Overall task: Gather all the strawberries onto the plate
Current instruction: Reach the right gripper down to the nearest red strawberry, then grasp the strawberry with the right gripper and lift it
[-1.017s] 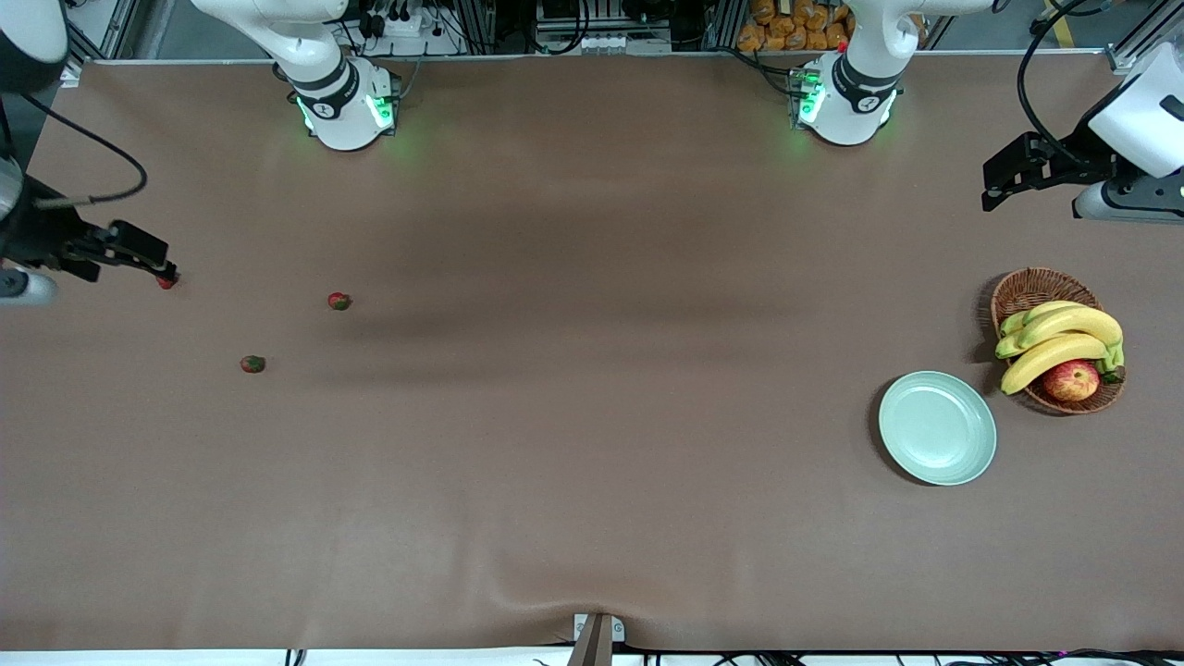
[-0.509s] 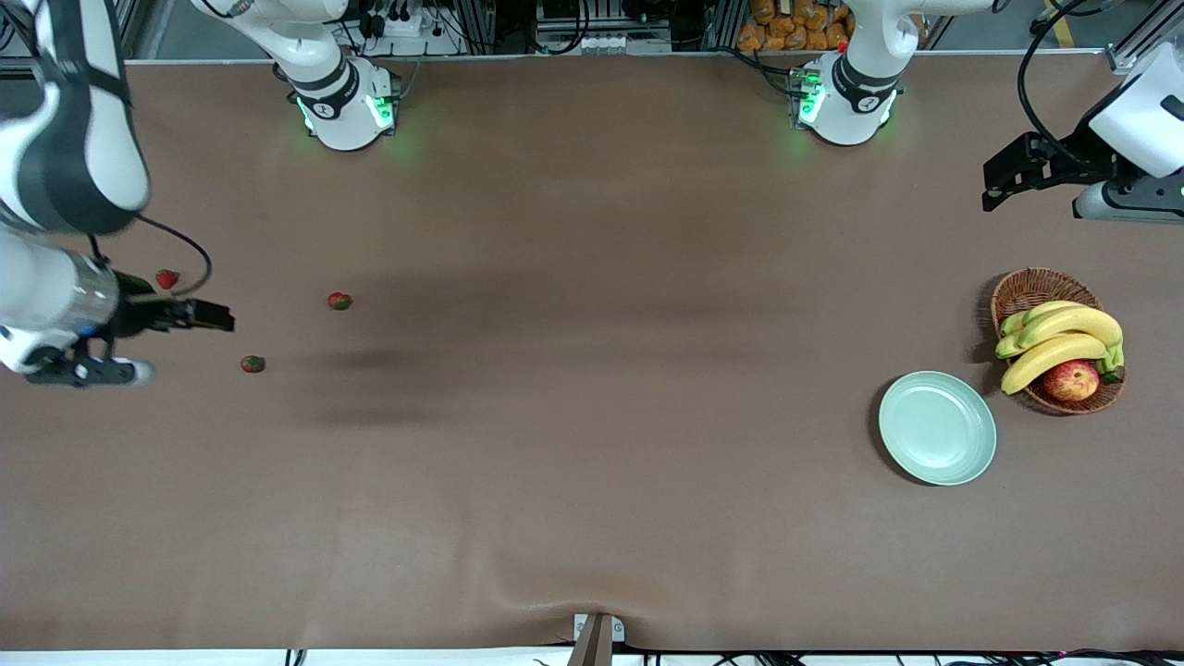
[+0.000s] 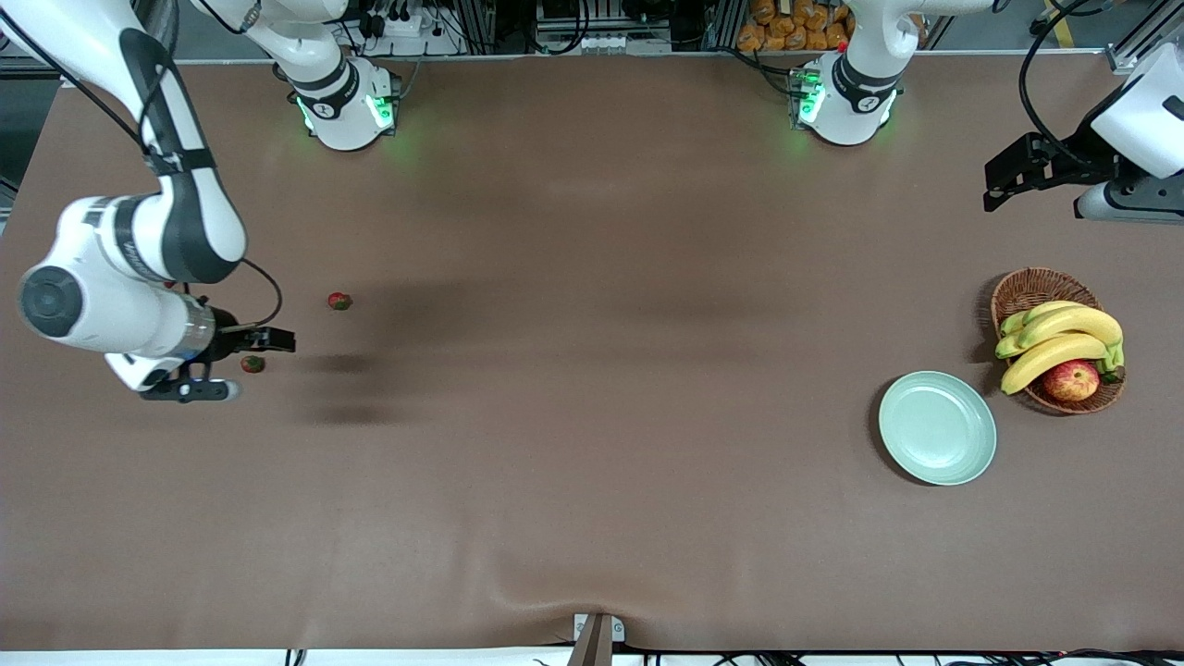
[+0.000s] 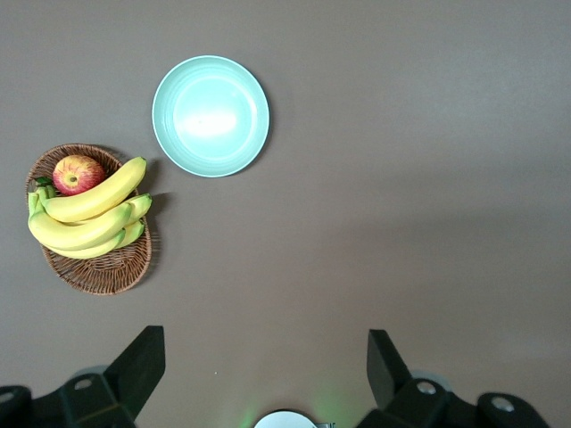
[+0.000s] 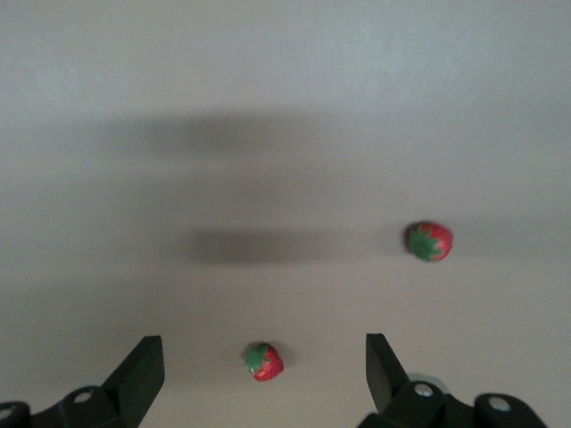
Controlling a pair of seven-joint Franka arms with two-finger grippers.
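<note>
Right gripper (image 3: 277, 340) — jaws wide, empty — I've swung it from the table-edge berry to over the strawberry (image 3: 252, 363); plate (image 3: 937, 427) well apart, bare. Left gripper (image 3: 999, 185) waits, spread.

Red, green-topped strawberries (image 3: 339, 301), a mint-green plate (image 3: 937, 427), brown table (image 3: 592, 462).

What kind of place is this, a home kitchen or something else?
Most likely a robotics lab, not a kitchen: two arms are bolted along a brown-covered table, metal framing and cables run along its edge, and the plate, the strawberries and a fruit basket look like test props.
</note>
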